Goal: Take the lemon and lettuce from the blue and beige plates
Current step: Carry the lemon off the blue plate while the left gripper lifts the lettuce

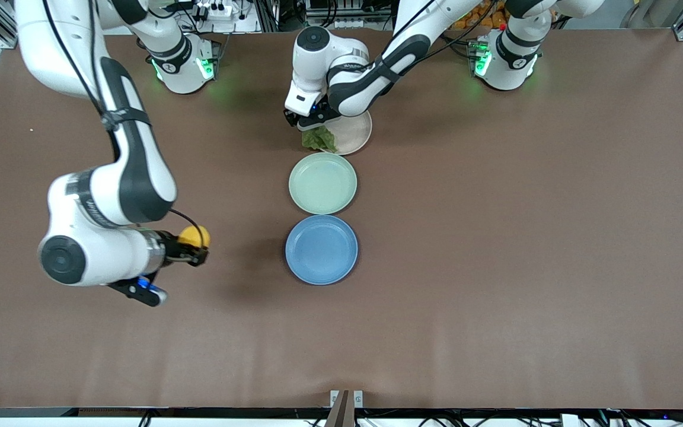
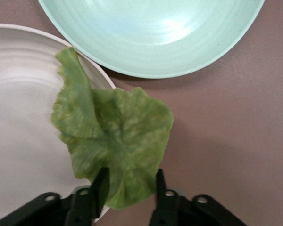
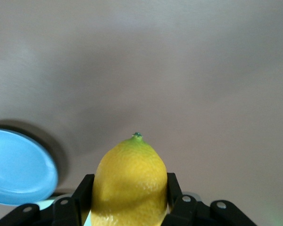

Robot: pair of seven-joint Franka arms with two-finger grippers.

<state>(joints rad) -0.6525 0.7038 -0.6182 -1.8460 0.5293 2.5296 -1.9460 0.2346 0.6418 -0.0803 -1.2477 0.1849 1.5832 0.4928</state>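
Only the lemon pick looks made: the right gripper (image 1: 196,252) clamps the oval yellow lemon (image 1: 194,236) over bare table at the sky-blue round plate's (image 1: 321,249) nine o'clock, and the left gripper (image 1: 312,121) is closing on the crinkled green lettuce leaf (image 1: 318,139) at the pale beige round plate's (image 1: 354,131) nine o'clock rim.

The yellow lemon (image 3: 127,183) is clamped in the right gripper (image 1: 194,254) above bare surface, beside the empty blue plate (image 1: 321,249). The crinkled green lettuce (image 2: 113,141) lies between the left gripper's closing fingers over the beige plate's (image 1: 354,133) rim.
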